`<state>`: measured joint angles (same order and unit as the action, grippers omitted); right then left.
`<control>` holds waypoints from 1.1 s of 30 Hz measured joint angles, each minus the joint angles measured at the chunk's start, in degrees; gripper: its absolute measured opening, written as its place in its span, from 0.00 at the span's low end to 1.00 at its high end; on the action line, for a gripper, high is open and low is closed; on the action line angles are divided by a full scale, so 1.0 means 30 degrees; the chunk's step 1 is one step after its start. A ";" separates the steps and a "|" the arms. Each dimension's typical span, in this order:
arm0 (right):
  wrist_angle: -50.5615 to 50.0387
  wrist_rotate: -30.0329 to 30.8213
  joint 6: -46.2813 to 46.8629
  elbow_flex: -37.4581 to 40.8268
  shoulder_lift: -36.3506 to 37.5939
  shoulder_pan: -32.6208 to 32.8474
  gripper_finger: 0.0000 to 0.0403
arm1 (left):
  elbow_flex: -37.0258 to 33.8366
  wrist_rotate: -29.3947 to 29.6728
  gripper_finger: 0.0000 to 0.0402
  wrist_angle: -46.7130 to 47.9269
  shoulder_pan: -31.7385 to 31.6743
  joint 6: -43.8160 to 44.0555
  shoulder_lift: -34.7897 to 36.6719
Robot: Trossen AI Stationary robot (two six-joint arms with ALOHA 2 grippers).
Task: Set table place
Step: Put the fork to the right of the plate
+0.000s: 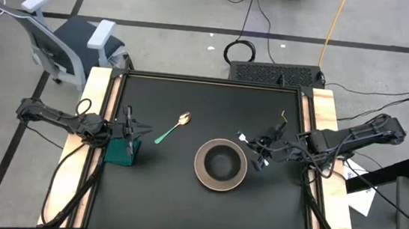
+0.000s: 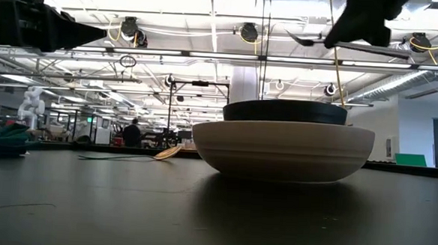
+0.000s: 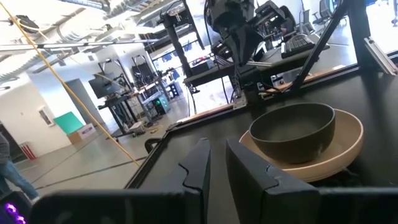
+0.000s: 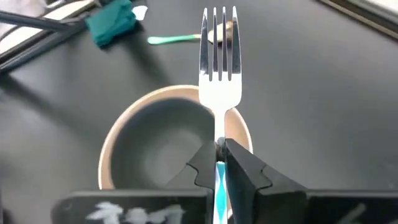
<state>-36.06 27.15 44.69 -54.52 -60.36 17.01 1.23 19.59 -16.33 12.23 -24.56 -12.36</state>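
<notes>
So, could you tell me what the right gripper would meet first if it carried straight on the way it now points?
Probably the black bowl on the plate: the right gripper, shut on the fork, aims over them. Height is unclear, so the fork might pass above.

There are no words, numbers, labels or signs to read in any of the pictures. A white smudgy mark [image 4: 118,213] sits on the dark bar at the bottom of the right wrist view, but it is too blurry to tell what it says.
</notes>
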 joint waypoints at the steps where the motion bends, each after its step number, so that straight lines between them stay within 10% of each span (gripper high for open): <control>1: -0.0425 0.0167 0.0594 0.0000 0.0002 0.0088 0.03 | 0.0000 0.0000 0.14 0.0041 0.0000 0.0090 -0.0004; 20: -0.6831 0.0347 1.2031 0.0000 -0.0492 0.2508 0.03 | 0.0000 0.0000 0.14 0.0419 0.0000 0.0255 -0.0005; 33: -0.7539 -0.3281 1.5887 -0.0015 -0.3990 0.2603 0.03 | 0.0000 -0.0007 0.14 0.0409 0.0000 0.0162 0.0000</control>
<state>-58.67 17.31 92.35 -54.57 -72.33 24.82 1.23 19.57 -15.10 12.23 -24.08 -12.36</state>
